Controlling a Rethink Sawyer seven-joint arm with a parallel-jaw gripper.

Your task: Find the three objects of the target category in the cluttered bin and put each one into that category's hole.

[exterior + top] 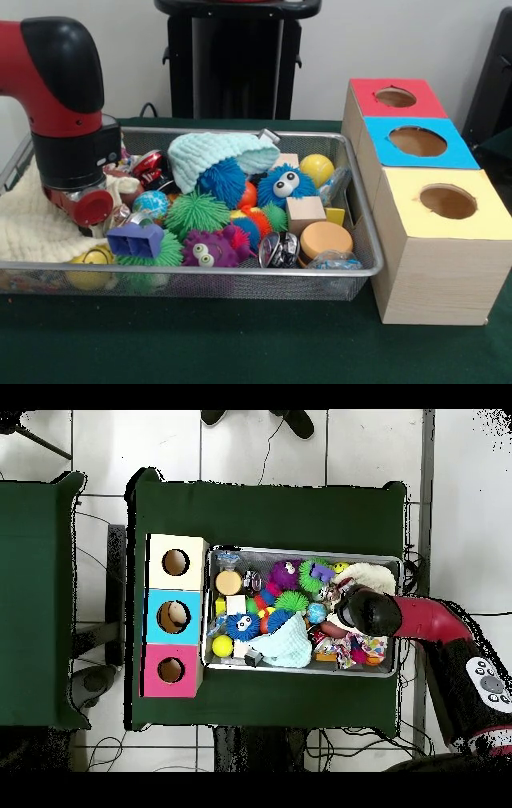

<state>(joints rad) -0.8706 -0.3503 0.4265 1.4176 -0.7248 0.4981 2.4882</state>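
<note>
Here, nearest the camera, the green table (240,344) is bare in front of the wire bin (192,276), and I work from the bin's front edge inward. Along that front I see a purple block (134,239) on a green spiky ball (164,254), a purple googly-eyed spiky ball (210,250), a shiny metal piece (278,249) and an orange disc (324,238). Just behind sit a wooden cube (305,212), a green spiky ball (196,212) and a small globe ball (150,204). Further back lie a blue googly-eyed spiky ball (282,185), a yellow ball (317,169) and a mint knitted hat (216,152) draped over a blue spiky ball (222,182).

My arm (68,104) is down at the bin's left end over the cream cloth (32,224), and its wrist hides the gripper, so I cannot tell whether it is open or closed, nor whether it holds anything.

The task does not name the category. If it is the spiky balls, several candidates lie clustered mid-bin. I judge the best approach is to lift straight up, clear of the cloth, before crossing, then pick an uncovered piece rather than dig under the hat.

The holes wait beside the bin's right end: yellow box (448,232) nearest, blue box (418,144) behind, red box (396,98) farthest. The overhead view seems to show something already inside the blue box's hole.
</note>
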